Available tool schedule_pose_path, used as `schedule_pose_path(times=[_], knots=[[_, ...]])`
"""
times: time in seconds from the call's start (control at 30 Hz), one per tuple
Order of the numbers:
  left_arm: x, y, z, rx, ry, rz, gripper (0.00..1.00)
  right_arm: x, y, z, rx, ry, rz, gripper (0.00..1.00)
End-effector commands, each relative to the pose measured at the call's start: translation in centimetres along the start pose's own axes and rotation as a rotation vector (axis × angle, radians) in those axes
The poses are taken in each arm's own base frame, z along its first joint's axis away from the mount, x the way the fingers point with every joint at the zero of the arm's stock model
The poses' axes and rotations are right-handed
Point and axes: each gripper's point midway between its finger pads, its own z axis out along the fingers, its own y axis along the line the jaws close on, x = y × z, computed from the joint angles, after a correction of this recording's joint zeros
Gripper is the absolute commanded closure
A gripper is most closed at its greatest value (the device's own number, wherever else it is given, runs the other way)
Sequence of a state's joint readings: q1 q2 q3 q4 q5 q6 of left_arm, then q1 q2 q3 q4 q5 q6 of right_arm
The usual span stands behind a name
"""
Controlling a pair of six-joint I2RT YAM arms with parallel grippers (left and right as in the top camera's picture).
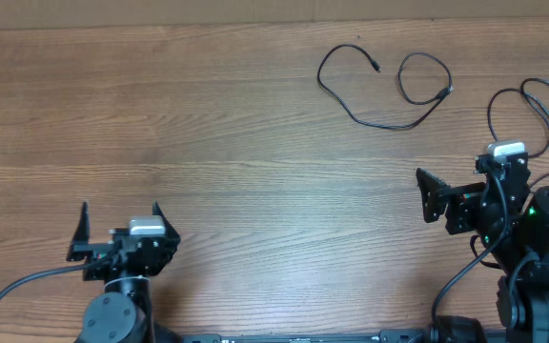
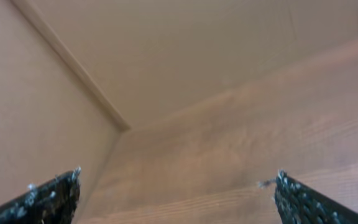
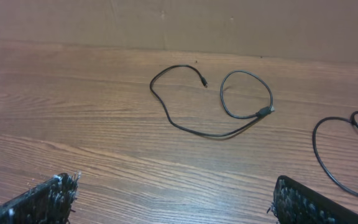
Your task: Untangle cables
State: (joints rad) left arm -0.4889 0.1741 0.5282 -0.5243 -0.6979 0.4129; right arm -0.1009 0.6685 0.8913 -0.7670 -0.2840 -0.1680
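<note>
One thin black cable (image 1: 389, 127) lies in loose curves at the far middle-right of the wooden table, with a small plug at each end. The right wrist view shows the same cable (image 3: 265, 112) ahead of the fingers. Another black cable (image 1: 491, 112) lies looped by the right edge, apart from the first and partly hidden behind the right arm; it also appears at the right of the right wrist view (image 3: 314, 146). My right gripper (image 1: 454, 173) (image 3: 174, 182) is open and empty, short of both cables. My left gripper (image 1: 120, 217) (image 2: 178, 176) is open and empty at the near left, far from them.
A brown wall runs along the table's far edge (image 3: 166, 48). In the left wrist view, bare wood (image 2: 241, 143) meets a side wall (image 2: 30, 124). Both arm bases and their thick wires sit at the near edge (image 1: 541, 286).
</note>
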Motion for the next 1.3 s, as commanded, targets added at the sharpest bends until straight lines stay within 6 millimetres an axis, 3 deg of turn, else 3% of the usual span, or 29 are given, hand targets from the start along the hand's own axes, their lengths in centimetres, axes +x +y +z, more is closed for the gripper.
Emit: schedule_pose_path(times=[0.0,0.2,0.63,1.27], knots=[[1.4,-0.1,-0.1,0.0,0.052,0.048,0.0,0.0,0.3,0.0,-0.011,-0.003,0.0,0.0],[3.7,-0.9,-0.3,0.037,0.135,0.125,0.0,1.0,0.4,0.0,-0.015,0.037,0.012,0.0],[3.7,-0.9,-0.3,0.037,0.135,0.126,0.0,3.8,0.7,-0.3,-0.025,0.15,0.048,0.0],[3.7,-0.9,-0.3,0.037,0.135,0.126,0.0,3.9,0.3,-0.3,-0.003,0.157,0.047,0.0]])
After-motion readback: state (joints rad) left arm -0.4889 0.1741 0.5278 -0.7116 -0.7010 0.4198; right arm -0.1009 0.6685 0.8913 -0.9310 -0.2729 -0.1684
